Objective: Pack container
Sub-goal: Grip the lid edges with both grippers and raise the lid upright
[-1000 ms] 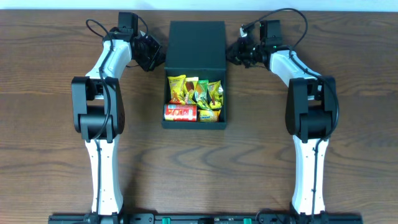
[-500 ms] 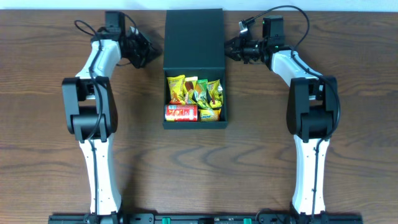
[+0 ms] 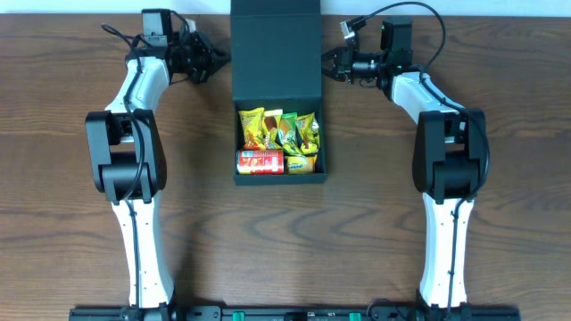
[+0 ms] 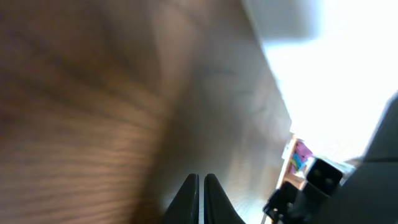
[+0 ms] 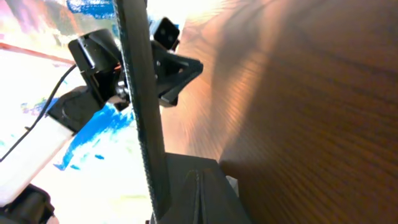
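Container (image 3: 277,53), a dark matte box, sits at the far middle of a brown wood-grain table (image 3: 53,178). Its flap lid is open and reaches to the far edge of the overhead view. Beyond that edge the overhead shows only a pale strip. Both wrist views give a bright, washed-out background with smears of blue and pink (too blurred to read as anything).

Counted:
- **Box:** one.
- **Chips can:** one red can (image 3: 259,161), lying on its side in the near left of the box.
- **Snack packets:** about five yellow and green packets (image 3: 254,127) fill the rest, though they overlap, so the number is unsure.
- **Arms:** two, one on each side of the box.

The left gripper (image 3: 217,64) sits just beside the lid's left edge. Its fingers (image 4: 186,196) are pressed nearly together with nothing between them.

The right gripper (image 3: 327,63) is at the lid's right edge. Its fingers (image 5: 214,193) are likewise clenched on nothing. The lid's edge rises as a thin dark slab right alongside them, and I cannot tell whether they touch it.
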`<state>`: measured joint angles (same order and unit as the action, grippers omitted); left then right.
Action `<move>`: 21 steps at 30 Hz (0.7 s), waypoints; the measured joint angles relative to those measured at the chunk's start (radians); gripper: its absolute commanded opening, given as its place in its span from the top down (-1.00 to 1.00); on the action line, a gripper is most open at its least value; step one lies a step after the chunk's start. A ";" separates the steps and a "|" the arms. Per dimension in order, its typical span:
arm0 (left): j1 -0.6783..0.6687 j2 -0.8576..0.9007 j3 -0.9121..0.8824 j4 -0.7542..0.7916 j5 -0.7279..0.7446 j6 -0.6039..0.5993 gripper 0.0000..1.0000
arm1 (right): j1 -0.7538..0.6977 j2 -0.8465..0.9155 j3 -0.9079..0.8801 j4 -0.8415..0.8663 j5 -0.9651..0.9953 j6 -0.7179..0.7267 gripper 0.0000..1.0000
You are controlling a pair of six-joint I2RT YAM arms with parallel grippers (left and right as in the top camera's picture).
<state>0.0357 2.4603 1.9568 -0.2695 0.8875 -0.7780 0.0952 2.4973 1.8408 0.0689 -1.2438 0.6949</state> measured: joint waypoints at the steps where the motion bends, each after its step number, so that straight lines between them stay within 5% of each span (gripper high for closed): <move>1: 0.000 0.001 0.000 0.032 0.021 0.000 0.88 | 0.000 0.000 0.000 0.000 -0.003 0.000 0.97; 21: 0.000 0.003 0.000 0.307 0.345 -0.011 0.88 | -0.010 0.000 0.000 0.001 -0.038 0.008 0.96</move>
<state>0.0357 2.4638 1.9568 0.0380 1.2327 -0.7887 0.0853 2.4973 1.8408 0.0696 -1.2816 0.7029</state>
